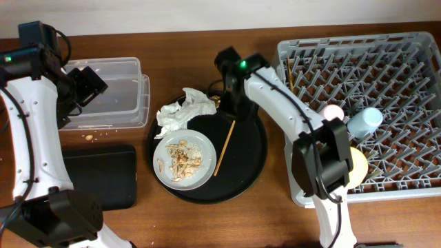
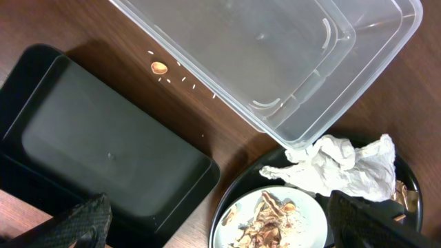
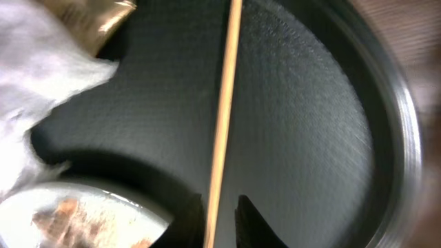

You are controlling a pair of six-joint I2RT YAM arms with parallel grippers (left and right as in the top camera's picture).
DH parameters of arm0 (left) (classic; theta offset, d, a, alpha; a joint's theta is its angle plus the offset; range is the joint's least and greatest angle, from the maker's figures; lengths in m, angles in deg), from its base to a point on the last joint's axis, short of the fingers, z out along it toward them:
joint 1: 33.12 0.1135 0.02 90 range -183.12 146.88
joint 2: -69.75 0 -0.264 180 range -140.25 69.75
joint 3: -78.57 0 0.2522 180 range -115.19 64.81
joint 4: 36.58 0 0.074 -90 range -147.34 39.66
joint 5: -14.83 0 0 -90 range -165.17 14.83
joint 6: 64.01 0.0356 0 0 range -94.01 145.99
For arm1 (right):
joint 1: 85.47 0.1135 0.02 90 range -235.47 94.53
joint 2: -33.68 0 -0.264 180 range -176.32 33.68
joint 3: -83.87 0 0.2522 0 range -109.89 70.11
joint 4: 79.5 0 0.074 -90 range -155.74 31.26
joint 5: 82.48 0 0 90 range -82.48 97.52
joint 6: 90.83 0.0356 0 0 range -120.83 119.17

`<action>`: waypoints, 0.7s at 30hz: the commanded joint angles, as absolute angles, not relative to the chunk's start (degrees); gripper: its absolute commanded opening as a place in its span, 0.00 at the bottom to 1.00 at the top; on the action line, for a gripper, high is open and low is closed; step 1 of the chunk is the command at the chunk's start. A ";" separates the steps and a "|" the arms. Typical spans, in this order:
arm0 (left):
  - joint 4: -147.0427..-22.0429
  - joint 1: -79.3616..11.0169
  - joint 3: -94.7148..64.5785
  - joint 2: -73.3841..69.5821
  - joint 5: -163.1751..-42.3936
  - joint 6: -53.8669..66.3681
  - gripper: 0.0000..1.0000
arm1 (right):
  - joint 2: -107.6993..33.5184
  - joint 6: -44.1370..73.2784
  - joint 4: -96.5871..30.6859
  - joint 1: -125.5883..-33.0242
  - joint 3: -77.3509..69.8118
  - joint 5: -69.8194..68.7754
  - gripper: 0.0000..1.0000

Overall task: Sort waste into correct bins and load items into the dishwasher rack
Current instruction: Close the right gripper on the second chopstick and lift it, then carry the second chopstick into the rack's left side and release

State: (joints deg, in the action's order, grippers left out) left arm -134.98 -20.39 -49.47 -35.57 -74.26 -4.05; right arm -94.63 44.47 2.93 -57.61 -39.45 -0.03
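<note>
The left claw [image 2: 217, 213] hangs wide open and holds nothing, over the left side of the surface [image 1: 179, 69]. Below it, the clear tub [image 1: 110, 93] sits near the back left edge. The small black tray [image 1: 100, 176] sits at the front left.

In the middle is the big round tray [image 1: 248, 158]. The white tissue [image 1: 185, 109] lies at its back left edge, with the gold wrapper [image 3: 103, 17] just beside it. The grey plate [image 1: 201, 178] with food scraps [image 1: 182, 160] is at its front left edge. One chopstick [image 3: 224, 117] lies across the middle.

The right claw [image 3: 220, 207] is low over the chopstick, one finger on each side. It is not squeezing yet.

I think the job now is picking up the chopstick. Next the claw must pinch it tight, lift it, and carry it to the rack [image 1: 386, 62] on the right. The pink cup [image 1: 333, 111], blue cup [image 1: 364, 122] and yellow bowl [image 1: 357, 165] already sit near its middle.
</note>
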 commanded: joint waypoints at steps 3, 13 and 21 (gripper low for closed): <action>-135.04 -20.09 -50.45 -34.00 -73.85 -4.58 0.99 | -94.98 49.04 -6.80 -56.11 -28.76 -3.44 0.16; -135.04 -20.04 -50.45 -34.00 -73.85 -4.58 0.99 | -95.07 51.29 -10.10 -53.18 -25.83 -1.89 0.18; -135.04 -20.04 -50.45 -34.00 -73.85 -4.58 0.99 | -95.04 52.19 -8.53 -53.33 -25.68 -2.92 0.10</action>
State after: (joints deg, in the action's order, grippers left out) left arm -134.98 -20.39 -49.47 -35.57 -74.26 -4.05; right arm -94.52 51.47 -9.55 -54.33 -27.23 -1.60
